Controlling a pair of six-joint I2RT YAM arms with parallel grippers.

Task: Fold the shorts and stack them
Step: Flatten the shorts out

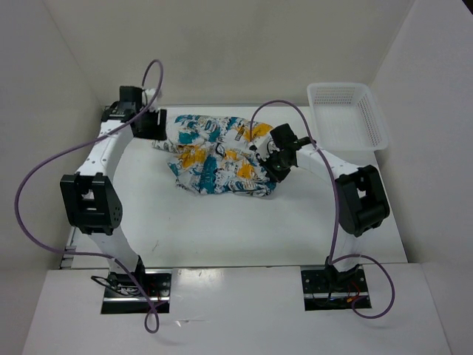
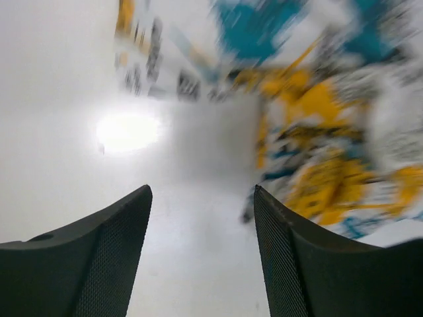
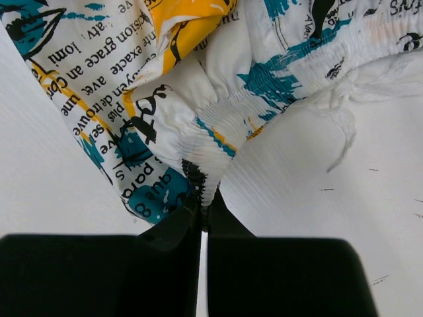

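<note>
The shorts lie crumpled in a heap at the back middle of the table, white with teal, yellow-orange and black print. My right gripper is at the heap's right edge, shut on a gathered waistband fold of the shorts, as the right wrist view shows. My left gripper is at the heap's back left edge, open and empty over bare table, with the blurred shorts just ahead and to its right.
A white plastic lattice basket stands at the back right corner. White walls close the table at the back and sides. Purple cables loop above both arms.
</note>
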